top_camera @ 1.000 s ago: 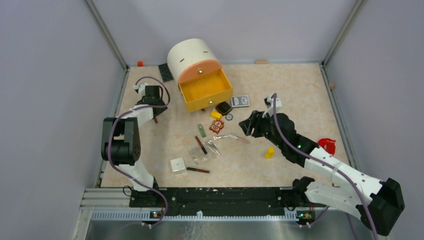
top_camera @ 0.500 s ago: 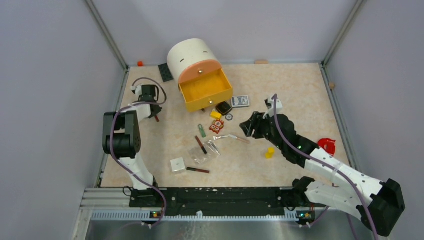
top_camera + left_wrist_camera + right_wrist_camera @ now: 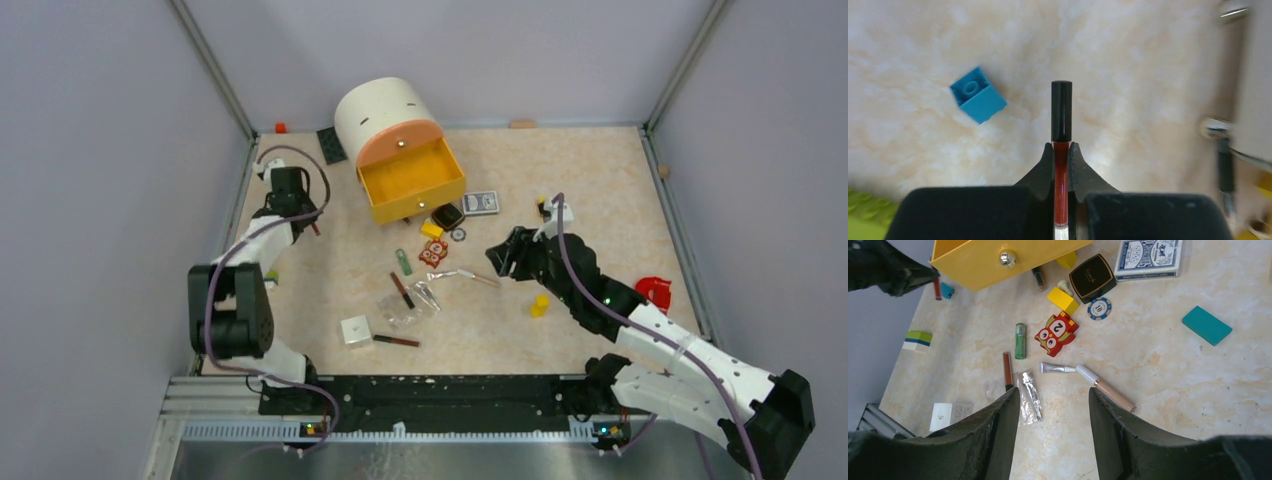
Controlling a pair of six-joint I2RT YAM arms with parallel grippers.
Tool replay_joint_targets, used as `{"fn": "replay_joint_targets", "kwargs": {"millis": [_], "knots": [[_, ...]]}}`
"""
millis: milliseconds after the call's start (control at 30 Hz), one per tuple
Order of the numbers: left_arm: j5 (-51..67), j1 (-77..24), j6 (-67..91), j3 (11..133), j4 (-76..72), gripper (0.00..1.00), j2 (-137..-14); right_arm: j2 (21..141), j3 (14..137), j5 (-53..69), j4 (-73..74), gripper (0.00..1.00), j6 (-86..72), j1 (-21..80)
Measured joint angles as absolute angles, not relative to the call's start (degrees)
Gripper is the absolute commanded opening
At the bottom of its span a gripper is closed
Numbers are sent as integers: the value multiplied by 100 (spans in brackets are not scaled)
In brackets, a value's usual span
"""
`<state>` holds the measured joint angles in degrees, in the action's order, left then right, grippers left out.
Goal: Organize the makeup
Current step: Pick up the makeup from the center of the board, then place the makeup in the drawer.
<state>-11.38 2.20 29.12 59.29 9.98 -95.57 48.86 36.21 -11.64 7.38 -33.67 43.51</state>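
Far left first: left gripper (image 3: 1061, 156) pinched tight on a slim lip tube (image 3: 1061, 107), fingers closed on the clear dark-red barrel, glossy black cap jutting straight ahead past the tips. Long axis in line with the fingers, so probably no re-gripping needed, only a carry. Lifted clear of the table (image 3: 600, 190). Just left of the cap in the wrist view, a blue block (image 3: 978, 95), apart from the tube and no part of the job. Next to the right, the key relation: yellow drawer (image 3: 415, 199) pulled open, near the left gripper, off to its right and slightly farther back, with the left arm plainly the nearer of the two. Likely calls for a short swing rightward over the drawer wall before letting go. Mid-table, loose makeup lying flat: dark-red pencil (image 3: 1007, 370), green pencil (image 3: 1020, 341), silver tube (image 3: 1054, 368), beige concealer (image 3: 1105, 388), and black compact (image 3: 1091, 277) close to the drawer front. Farthest right, right gripper (image 3: 1054, 395), jaws apart and holding nothing, poised above the silver tube and concealer.
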Motion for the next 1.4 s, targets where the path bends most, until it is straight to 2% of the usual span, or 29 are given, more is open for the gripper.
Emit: {"fn": "replay_joint_targets", "kwargs": {"millis": [100, 233, 367, 767, 900, 1100, 1400], "knots": [[-1184, 32, 2655, 5286, 681, 0, -8101, 4823, 3588, -1216, 753, 52, -3369, 4351], [-1175, -729, 1951, 4722, -69, 0, -6049, 4759, 3514, -1286, 797, 52, -3369, 4351], [-438, -1337, 1044, 4770, -803, 0, -5417, 4683, 3444, -1306, 810, 52, -3365, 4351], [1787, -2008, -1313, 5472, -1044, 0, -7039, 4169, 3221, -1352, 858, 52, -3371, 4351], [2257, -2023, -2252, 6525, -644, 3, -7915, 4077, 3221, -1356, 878, 52, -3374, 4351], [2635, -2051, -3479, 8077, 412, 6, -9118, 3933, 3183, -1376, 950, 52, -3413, 4351], [2596, -2117, -4219, 8117, 1393, 17, -9542, 3861, 3103, -1417, 991, 52, -3420, 4351]]}}
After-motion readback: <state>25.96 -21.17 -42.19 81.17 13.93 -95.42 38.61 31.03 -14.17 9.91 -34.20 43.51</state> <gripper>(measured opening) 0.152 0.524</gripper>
